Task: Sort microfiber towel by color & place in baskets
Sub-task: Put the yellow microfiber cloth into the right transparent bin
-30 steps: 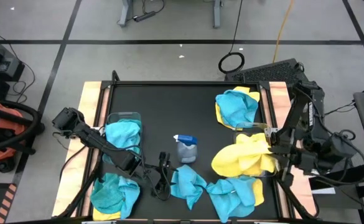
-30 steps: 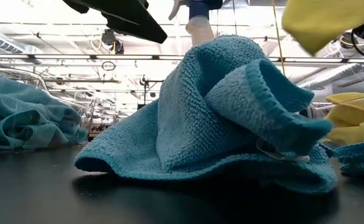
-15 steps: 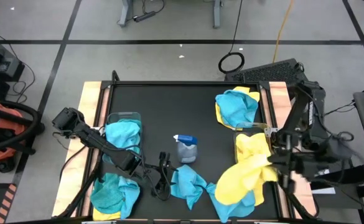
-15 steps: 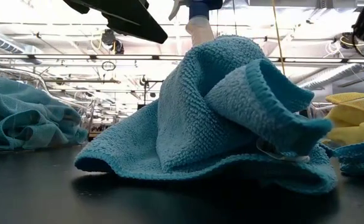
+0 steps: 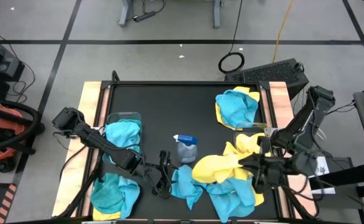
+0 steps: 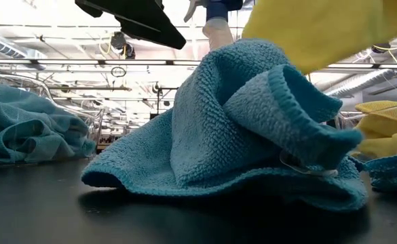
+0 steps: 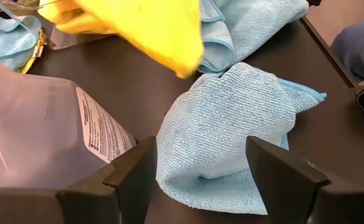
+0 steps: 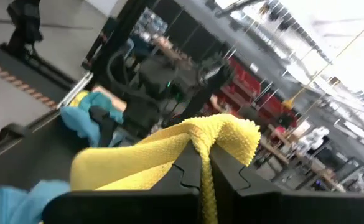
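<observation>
Gripping a bright yellow towel point(image 5: 222, 167) in the right gripper point(image 8: 201, 169), fingers pinched tight on a fold of the cloth, held above the table's front right part with the fabric trailing toward the centre. Draped over and above a heap of teal towels point(image 5: 234, 193) near the front edge. Just behind, more yellow cloth point(image 5: 247, 144) lying in a clear basket point(image 5: 251, 132) at the right side. Further back on the right, a teal towel over a yellow one point(image 5: 236, 107).

Hovering still at front centre, the left gripper point(image 7: 197, 177), fingers spread wide and holding nothing, aimed at a crumpled teal towel point(image 7: 228, 134) on the black table point(image 5: 169, 106). Beside it, the grey spray bottle point(image 5: 185, 148) with its blue top, standing near mid-table.

On the left side, a second clear basket point(image 5: 123, 118) filled with a teal towel point(image 5: 122, 134). In front of that, another teal pile point(image 5: 114, 193) with a sliver of yellow under its front edge.
</observation>
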